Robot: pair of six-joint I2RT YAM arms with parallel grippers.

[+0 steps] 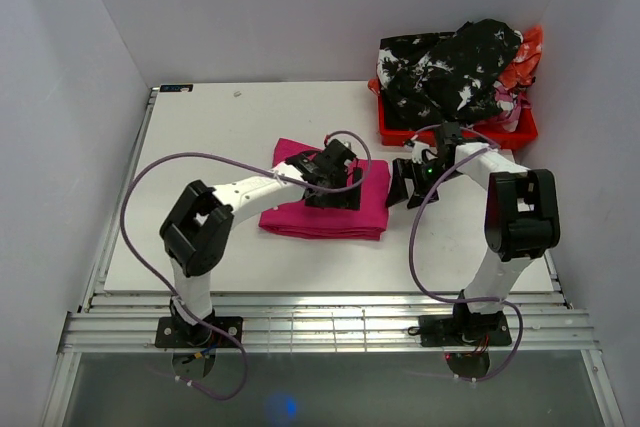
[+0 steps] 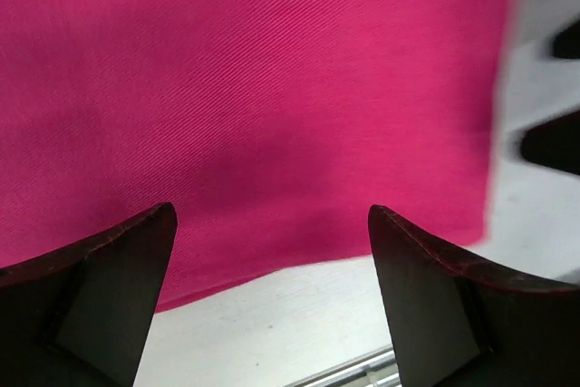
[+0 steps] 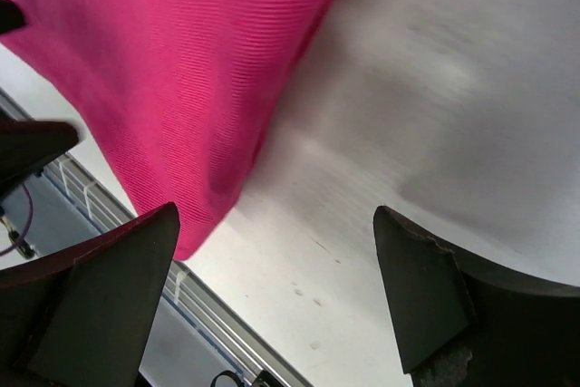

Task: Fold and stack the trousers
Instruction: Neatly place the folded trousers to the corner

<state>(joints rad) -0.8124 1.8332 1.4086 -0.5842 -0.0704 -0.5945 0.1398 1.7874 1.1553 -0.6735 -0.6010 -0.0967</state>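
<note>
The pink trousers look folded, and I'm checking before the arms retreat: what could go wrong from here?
1. The left gripper hangs open just above the trousers; lifting away, a finger might catch the top layer and spoil the fold.
2. The right gripper is open beside their right edge; a sideways move could nudge the bundle.

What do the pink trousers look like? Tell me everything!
The trousers are bright magenta-pink and plain, with no print, made of soft cloth with a fine ribbed weave. They are folded into a flat, layered, roughly rectangular bundle, so the legs do not show separately. They lie near the middle of the white table, apart from the red crate. The left pincer is open right over them; whether it touches is unclear. The open right pincer is beside them.
</note>
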